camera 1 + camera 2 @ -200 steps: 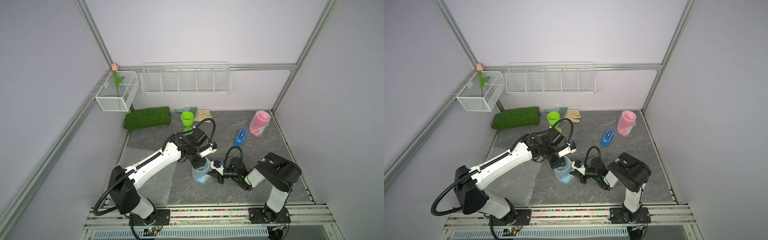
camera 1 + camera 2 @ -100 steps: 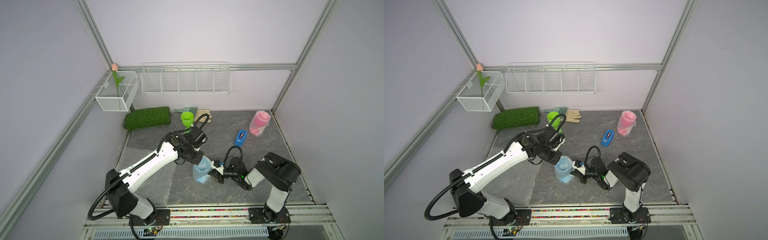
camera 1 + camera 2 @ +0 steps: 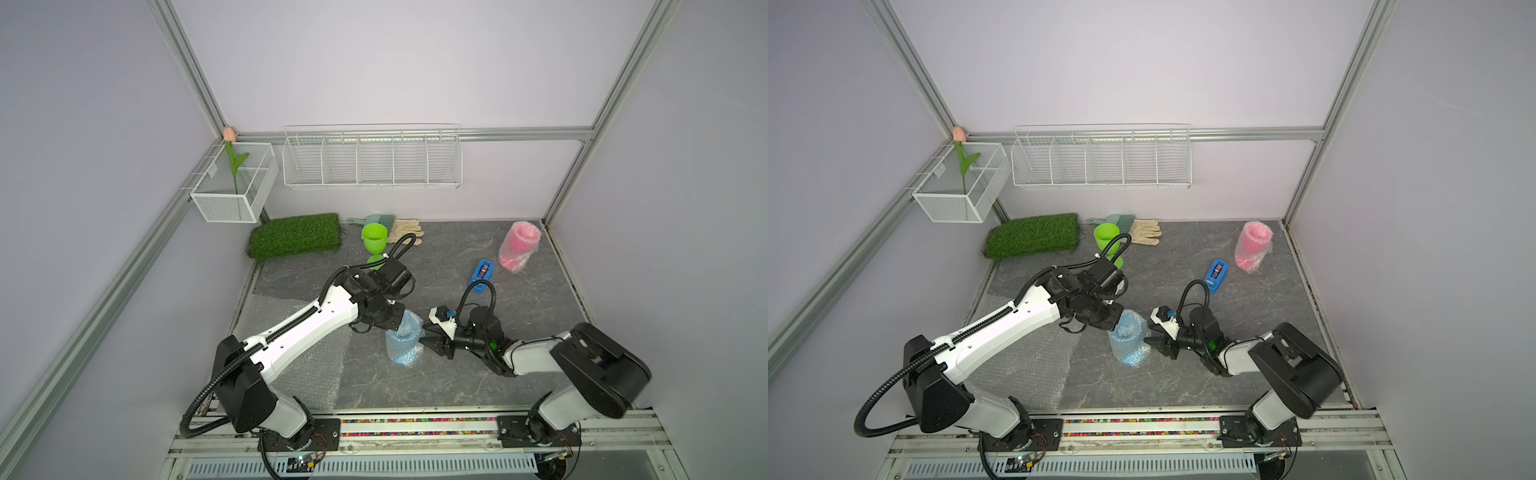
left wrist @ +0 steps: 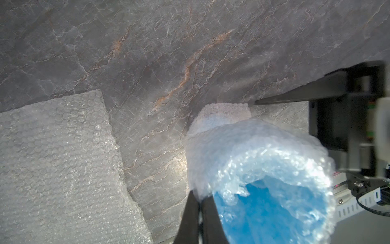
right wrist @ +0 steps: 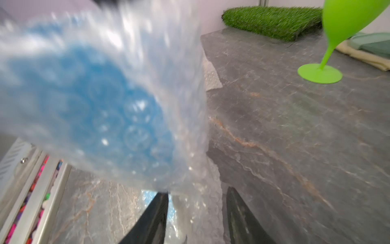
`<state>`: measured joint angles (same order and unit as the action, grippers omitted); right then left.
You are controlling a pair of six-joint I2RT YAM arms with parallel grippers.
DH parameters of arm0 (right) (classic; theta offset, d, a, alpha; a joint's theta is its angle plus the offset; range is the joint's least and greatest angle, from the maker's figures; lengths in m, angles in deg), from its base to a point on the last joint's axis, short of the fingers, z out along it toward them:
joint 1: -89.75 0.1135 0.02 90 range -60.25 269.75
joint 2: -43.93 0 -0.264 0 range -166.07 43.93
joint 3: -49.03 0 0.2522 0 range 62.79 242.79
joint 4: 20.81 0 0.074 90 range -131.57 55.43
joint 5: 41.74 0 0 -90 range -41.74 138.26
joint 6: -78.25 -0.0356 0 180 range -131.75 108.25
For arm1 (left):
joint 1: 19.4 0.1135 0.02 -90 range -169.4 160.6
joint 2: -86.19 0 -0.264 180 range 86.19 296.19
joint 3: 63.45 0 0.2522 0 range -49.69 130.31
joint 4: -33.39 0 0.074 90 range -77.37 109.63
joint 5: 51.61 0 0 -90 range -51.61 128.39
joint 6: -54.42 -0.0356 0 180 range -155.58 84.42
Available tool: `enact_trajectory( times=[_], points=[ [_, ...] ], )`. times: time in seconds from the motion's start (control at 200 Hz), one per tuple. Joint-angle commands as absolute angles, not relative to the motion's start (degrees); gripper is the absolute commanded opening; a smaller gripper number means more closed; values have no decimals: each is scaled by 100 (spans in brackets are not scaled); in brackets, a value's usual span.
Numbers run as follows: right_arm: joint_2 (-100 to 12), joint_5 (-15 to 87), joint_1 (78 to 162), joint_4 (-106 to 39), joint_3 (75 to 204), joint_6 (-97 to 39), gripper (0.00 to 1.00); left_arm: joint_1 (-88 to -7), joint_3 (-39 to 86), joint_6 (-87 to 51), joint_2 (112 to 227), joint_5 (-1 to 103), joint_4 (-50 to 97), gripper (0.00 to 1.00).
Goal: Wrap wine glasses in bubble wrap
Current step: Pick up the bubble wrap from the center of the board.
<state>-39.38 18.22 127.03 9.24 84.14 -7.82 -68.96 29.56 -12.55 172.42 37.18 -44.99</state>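
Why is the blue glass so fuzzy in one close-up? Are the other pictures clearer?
Right wrist view: the blue glass sits too close and blurs, the green glass behind is sharper. Left wrist view: the wrap glares white at the rim, the spare sheet is crisp. Both top views: sharp, evenly lit.

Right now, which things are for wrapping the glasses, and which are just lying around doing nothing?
For the job: blue goblet in its bubble wrap, wrapped pink goblet, bare green goblet, spare sheet.

Just lying about: tape dispenser, turf mat, glove, small brush, tulip, wire rack.
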Motion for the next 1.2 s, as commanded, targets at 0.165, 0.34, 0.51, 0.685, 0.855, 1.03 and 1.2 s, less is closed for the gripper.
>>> enact_trajectory(
  times=[0.165,0.34,0.51,0.685,0.855,1.03,1.2],
  points=[
    [-2347,2361,12703,-4143,9876,-1055,53,-6906,3136,-943,17449,3588,-4576,0],
    [-2032,2586,12874,-5659,10794,-1782,52,-6908,3144,-975,17464,3420,-4596,0],
    [-2450,3086,13020,-6850,12062,-3662,50,-6912,3201,-1027,17535,3383,-4668,0],
    [-3104,3527,13243,-7410,12810,-4731,44,-6912,3241,-1026,17571,3469,-4596,0],
    [-3771,3668,13486,-7702,13473,-4920,43,-6909,3189,-999,17549,3523,-4518,0],
    [-4142,3750,13546,-7608,13695,-4981,39,-6911,3093,-928,17496,3637,-4394,0],
    [-4375,3952,13580,-7788,13707,-4959,29,-6913,3038,-862,17415,3629,-4298,0]
  ],
)
